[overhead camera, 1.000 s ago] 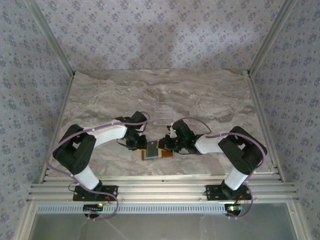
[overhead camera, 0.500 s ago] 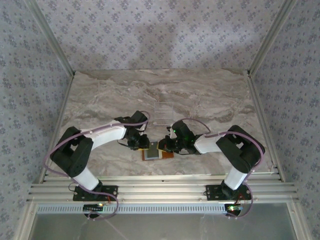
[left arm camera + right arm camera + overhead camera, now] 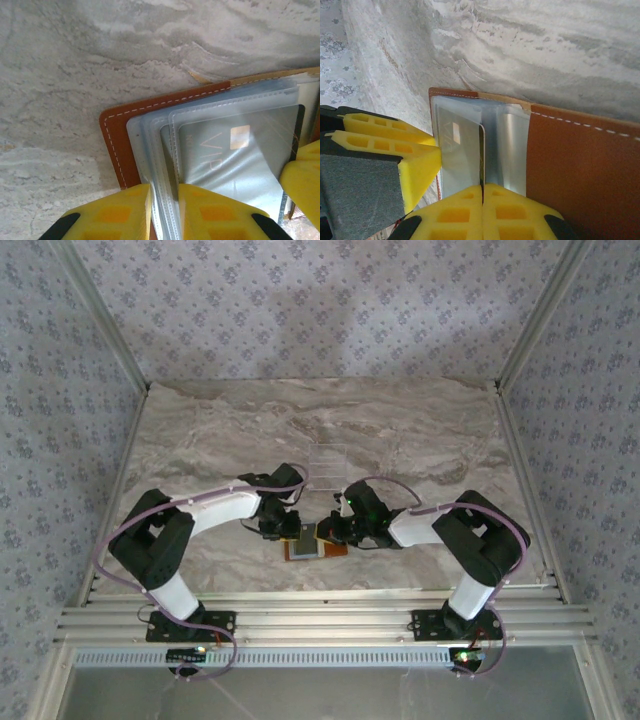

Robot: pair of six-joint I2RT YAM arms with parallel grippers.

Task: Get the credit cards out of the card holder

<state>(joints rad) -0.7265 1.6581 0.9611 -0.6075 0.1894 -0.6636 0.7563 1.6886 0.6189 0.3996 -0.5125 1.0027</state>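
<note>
One grey "VIP" card (image 3: pixel 225 160) inside card holder (image 3: pixel 117 145)

Legible text: one item.
My left wrist camera reads "VIP" on the grey card (image 3: pixel 235 160) inside a clear sleeve (image 3: pixel 150 131); finer print blurred.

The left pincer (image 3: pixel 165 215) clamps its yellow fingers (image 3: pixel 115 212) on the clear sleeves (image 3: pixel 150 150) of the open brown card holder (image 3: pixel 115 145), which lies on the marble table (image 3: pixel 100 60). A grey VIP card (image 3: pixel 225 155) sits inside one sleeve.
</note>
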